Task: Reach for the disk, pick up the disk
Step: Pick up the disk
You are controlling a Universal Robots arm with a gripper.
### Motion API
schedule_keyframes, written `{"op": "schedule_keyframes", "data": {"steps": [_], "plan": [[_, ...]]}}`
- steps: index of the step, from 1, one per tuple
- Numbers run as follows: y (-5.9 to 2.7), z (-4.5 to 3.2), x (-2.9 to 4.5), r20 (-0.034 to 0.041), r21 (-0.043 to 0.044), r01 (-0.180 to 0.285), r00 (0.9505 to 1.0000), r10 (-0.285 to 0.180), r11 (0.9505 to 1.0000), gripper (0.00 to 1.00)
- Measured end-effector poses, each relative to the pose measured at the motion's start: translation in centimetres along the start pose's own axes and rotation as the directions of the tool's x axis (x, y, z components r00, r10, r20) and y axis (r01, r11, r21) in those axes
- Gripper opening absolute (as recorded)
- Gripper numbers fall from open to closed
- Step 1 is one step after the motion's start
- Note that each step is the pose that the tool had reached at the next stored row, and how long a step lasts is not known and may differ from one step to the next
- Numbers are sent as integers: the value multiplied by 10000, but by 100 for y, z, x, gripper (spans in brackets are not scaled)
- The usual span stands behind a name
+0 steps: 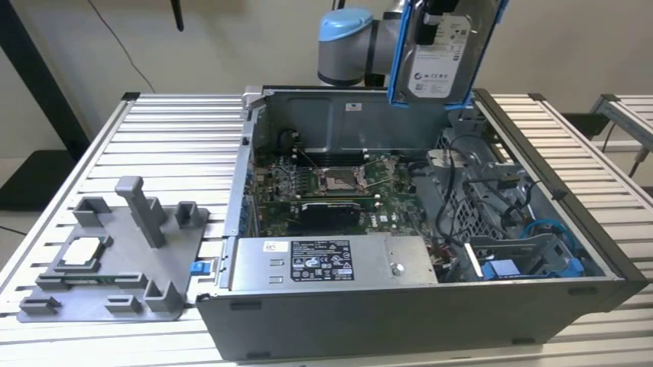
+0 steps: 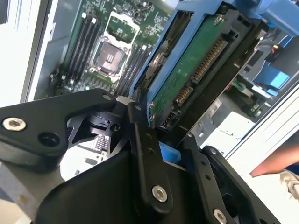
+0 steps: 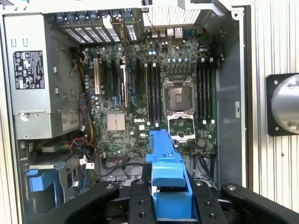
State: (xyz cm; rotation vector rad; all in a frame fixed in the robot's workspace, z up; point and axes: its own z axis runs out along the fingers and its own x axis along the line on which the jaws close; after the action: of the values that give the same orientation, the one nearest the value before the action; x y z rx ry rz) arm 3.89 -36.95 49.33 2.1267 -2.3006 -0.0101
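The disk [image 1: 441,65], a silver drive with a white label in a blue carrier, hangs upright in the air over the back wall of the open computer case [image 1: 531,298]. My gripper [image 1: 436,19] is shut on its upper end. In the second wrist view the black fingers [image 2: 145,154] clamp the disk [image 2: 196,70], whose green circuit side and connectors face the camera. In the first wrist view the blue carrier [image 3: 166,163] sticks out between the fingers [image 3: 140,200], high above the motherboard [image 3: 140,107].
Inside the case lie the motherboard [image 1: 326,183], a power supply [image 1: 326,264] and a blue drive bay [image 1: 531,260]. A grey fixture [image 1: 112,260] with a small square chip [image 1: 82,251] sits at the exterior view's left. A person's arm [image 2: 275,161] is beside the case.
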Motion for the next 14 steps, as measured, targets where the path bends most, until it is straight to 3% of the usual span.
{"op": "schedule_keyframes", "data": {"steps": [10,14], "plan": [[-294,-3,-23,1,0,1,10000,-1,10000,0],[-364,-3,-29,1,0,0,10000,0,10000,0]]}}
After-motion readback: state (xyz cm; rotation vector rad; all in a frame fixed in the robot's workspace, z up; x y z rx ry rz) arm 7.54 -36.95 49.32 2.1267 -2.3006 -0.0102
